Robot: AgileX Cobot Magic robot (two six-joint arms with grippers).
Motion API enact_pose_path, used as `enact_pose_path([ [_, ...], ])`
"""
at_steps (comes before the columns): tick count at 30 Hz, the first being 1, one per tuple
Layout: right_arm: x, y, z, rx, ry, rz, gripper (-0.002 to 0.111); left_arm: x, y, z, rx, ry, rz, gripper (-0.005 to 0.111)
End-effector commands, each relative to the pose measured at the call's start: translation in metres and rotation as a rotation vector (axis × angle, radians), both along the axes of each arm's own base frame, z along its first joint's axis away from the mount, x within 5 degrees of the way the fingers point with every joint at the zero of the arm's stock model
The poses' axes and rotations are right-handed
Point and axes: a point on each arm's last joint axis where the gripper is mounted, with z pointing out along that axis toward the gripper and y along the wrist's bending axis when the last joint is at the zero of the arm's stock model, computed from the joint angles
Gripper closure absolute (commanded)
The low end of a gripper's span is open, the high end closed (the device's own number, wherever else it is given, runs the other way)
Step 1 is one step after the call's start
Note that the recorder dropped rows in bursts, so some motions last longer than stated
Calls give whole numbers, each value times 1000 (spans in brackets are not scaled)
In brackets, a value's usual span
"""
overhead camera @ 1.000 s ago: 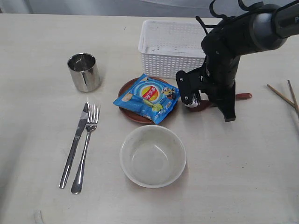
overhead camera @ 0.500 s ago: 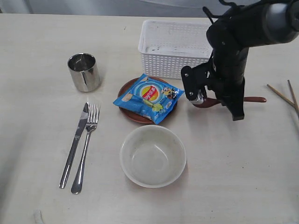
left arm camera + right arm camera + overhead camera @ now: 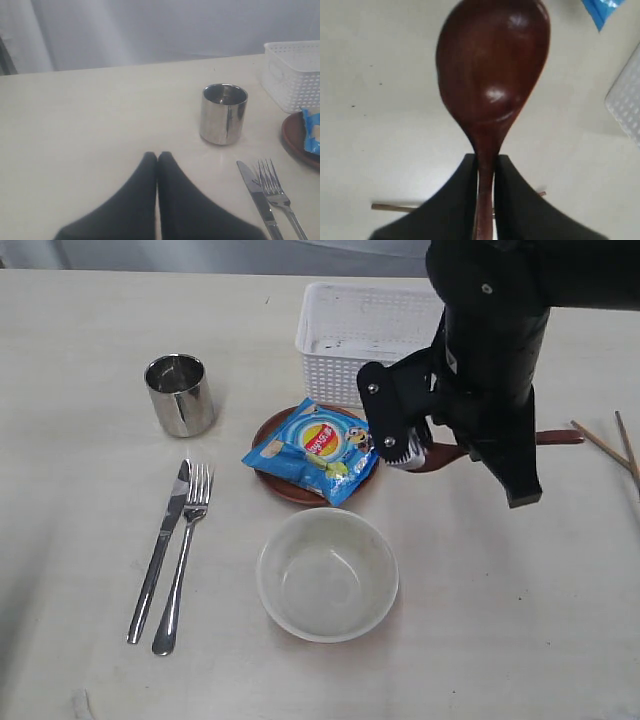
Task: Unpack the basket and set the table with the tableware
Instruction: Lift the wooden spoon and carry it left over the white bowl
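My right gripper [image 3: 484, 162] is shut on the neck of the brown wooden spoon [image 3: 492, 75], which hangs above the table [image 3: 80, 340] between the basket [image 3: 340, 380] and the bowl [image 3: 268, 585]. In the exterior view the spoon's handle [image 3: 560, 437] sticks out to the right of the dark arm. The steel cup [image 3: 180, 395], knife [image 3: 160, 550] and fork [image 3: 185, 560] lie on the left. A reddish-brown plate [image 3: 266, 432] lies under a blue chip bag [image 3: 315, 450]. Chopsticks [image 3: 605, 445] lie at the far right. My left gripper [image 3: 157, 156] is shut and empty, short of the cup [image 3: 223, 114].
The right arm's bulk [image 3: 490, 350] hides part of the basket and the table behind it. Two chopsticks show on the table under the held spoon. The basket's inside looks empty where it shows.
The right arm has risen toward the camera, carrying the spoon up and to the right, off the table. Everything else stays put.
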Motion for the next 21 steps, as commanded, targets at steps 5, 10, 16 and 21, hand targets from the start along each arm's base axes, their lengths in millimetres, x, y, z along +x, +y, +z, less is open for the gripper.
enact_pose_path([
  [5, -46, 36, 9, 15, 12, 29, 109, 0, 0, 0, -8, -7, -5, 107],
  [10, -64, 58, 3, 50, -2, 68, 109, 0, 0, 0, -8, -7, -5, 107],
  [16, -66, 75, -24, 70, 45, 0, 109, 0, 0, 0, -8, -7, -5, 107],
  [21, -65, 79, -43, 18, 76, -7, 109, 0, 0, 0, -8, -7, -5, 107],
])
